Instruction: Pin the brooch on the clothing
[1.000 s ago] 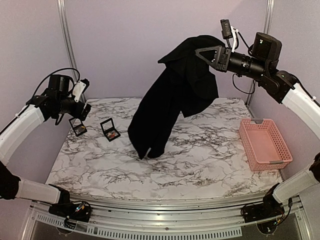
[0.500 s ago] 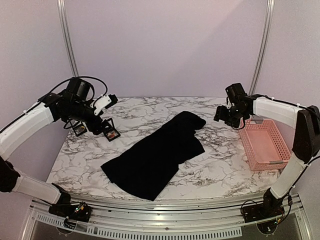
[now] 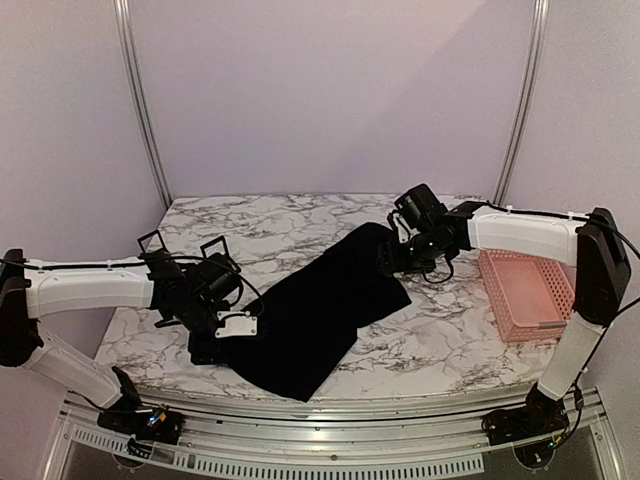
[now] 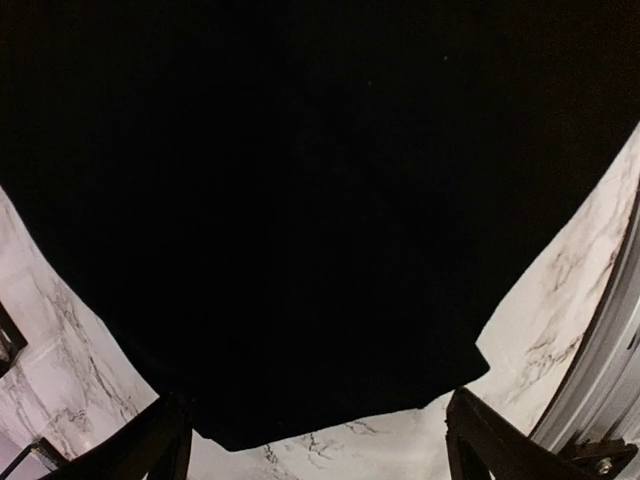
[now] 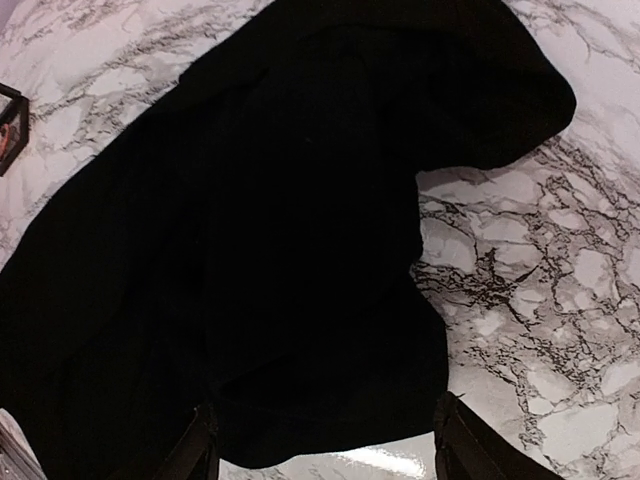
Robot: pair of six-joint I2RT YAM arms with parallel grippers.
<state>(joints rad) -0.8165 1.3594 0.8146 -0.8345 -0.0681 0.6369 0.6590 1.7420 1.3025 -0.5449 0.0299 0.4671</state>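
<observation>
1. Fingers of my left gripper are spread wide and grip nothing. In my left wrist view the near hem of the black T-shirt lies flat on the marble table, between and just under the tips. I cannot tell whether they touch the cloth.
2. My right gripper also has its two prongs wide apart, low over the shirt's other end. A loose edge of the cloth runs between them, and they are not closed on it.
3. From above, the shirt lies as a long, folded-over band running diagonally across the middle of the table. My left gripper is at its near-left end and my right gripper at its far-right end.
4. A small black case and a second black case stand at the far left of the table with their lids raised, apart from the shirt. What is inside them is too small to tell.
5. A pink basket sits at the table's right edge, well apart from the shirt.
</observation>
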